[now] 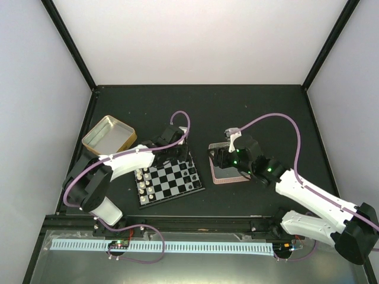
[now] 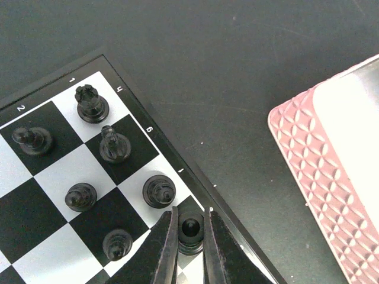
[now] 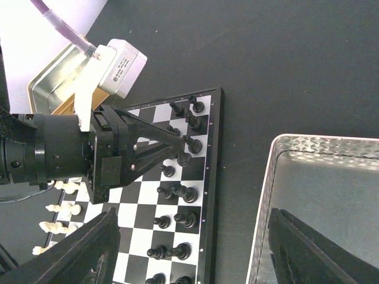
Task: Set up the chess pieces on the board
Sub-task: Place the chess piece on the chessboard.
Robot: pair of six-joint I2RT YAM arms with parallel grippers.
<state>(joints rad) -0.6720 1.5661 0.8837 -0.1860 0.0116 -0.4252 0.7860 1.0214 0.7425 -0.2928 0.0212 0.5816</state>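
Note:
The board (image 1: 169,180) lies between the arms, with cream-white pieces (image 1: 144,182) along its left side and black pieces (image 1: 190,174) along its right. My left gripper (image 1: 177,156) hangs over the board's far right corner. In the left wrist view the left gripper (image 2: 190,236) is shut on a black piece (image 2: 190,228) that stands on a dark edge square of the board (image 2: 41,183); several black pieces (image 2: 92,103) stand nearby. My right gripper (image 1: 228,158) is open and empty above the pink-rimmed tin (image 1: 232,175). It also shows in the right wrist view (image 3: 192,242), wide open.
The gold tin (image 1: 108,133) lies open at the far left of the board. The pink-rimmed tin shows at the right of the left wrist view (image 2: 331,177), and its silver inside in the right wrist view (image 3: 331,195). Black frame posts stand at the table's corners.

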